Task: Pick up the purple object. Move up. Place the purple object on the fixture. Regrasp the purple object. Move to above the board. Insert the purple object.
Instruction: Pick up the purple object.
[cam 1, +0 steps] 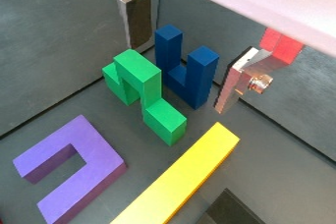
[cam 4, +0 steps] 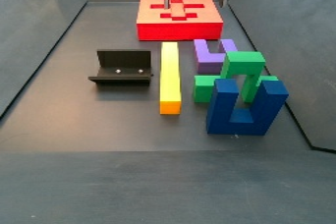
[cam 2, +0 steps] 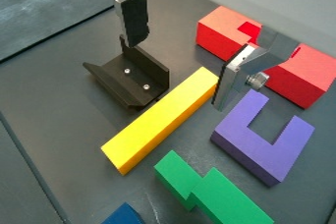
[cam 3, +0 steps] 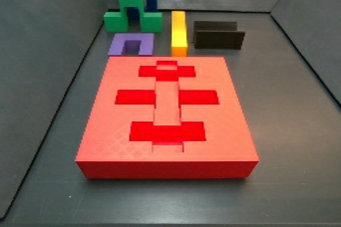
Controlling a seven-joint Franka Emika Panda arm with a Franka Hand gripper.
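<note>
Hanging above the loose pieces, the gripper (cam 2: pixel 184 53) has its fingers (cam 2: pixel 134 19) spread wide, holding nothing. The purple object (cam 2: pixel 261 135) lies flat on the floor between the board, yellow bar (cam 2: pixel 163 118) and green block (cam 3: pixel 134 15); the fixture (cam 2: pixel 129 77) stands beyond the bar.

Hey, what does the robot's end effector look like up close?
The end effector, above the floor near the board's end, has two flat silver metal finger plates with dark pads; one plate carries a round screw or bolt. The arm itself is out of view.
</note>
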